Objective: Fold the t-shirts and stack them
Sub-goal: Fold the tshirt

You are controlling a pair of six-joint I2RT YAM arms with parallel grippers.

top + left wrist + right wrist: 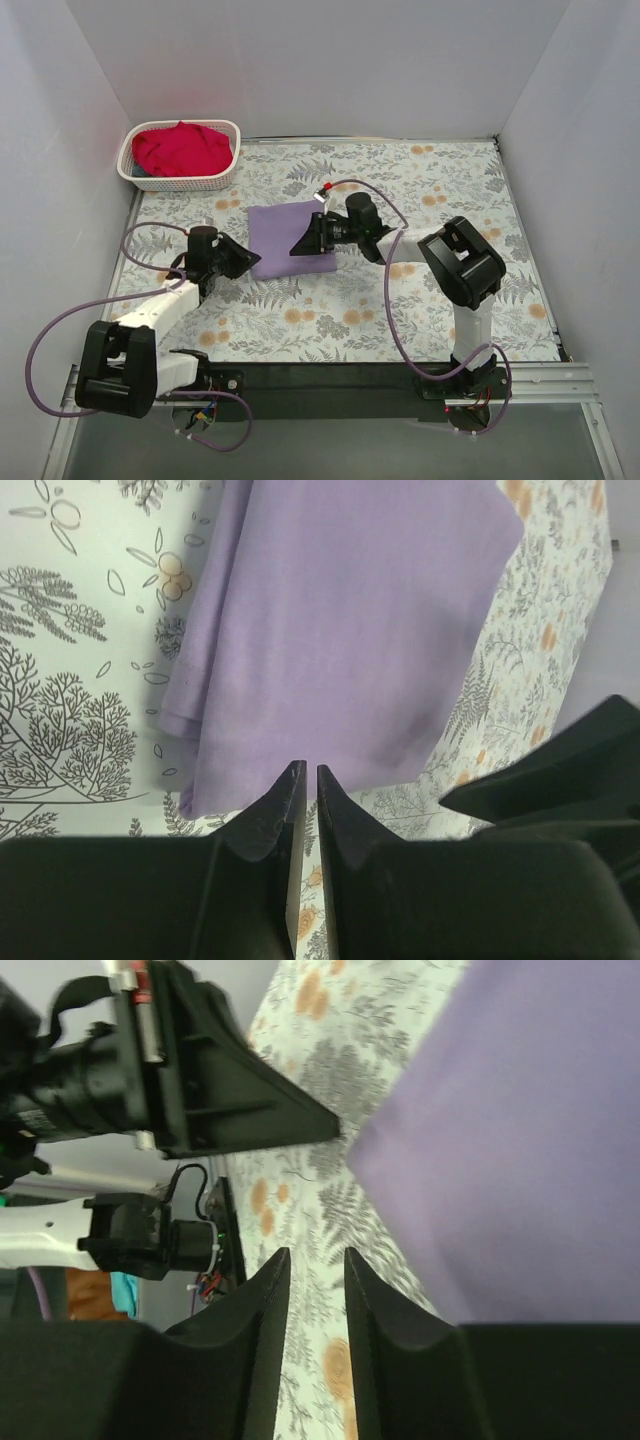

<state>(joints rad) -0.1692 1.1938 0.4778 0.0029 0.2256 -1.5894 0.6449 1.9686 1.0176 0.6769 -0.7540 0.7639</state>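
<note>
Lavender t-shirt (290, 241) folded flat on worktop (420, 300): done. Red t-shirt (180, 148) in basket (226, 172): unfolded, unstacked. Left claw (303, 777), right claw (315, 1265) nearly closed, empty.

One folded t-shirt (290, 240) lies flat on the counter (420, 300), between the two sets of jaws: the left gripper (243, 260) at its left edge, the right gripper (305, 240) over its right part. A second shirt (180, 148) sits in the basket (225, 172), well beyond the left jaws.
</note>
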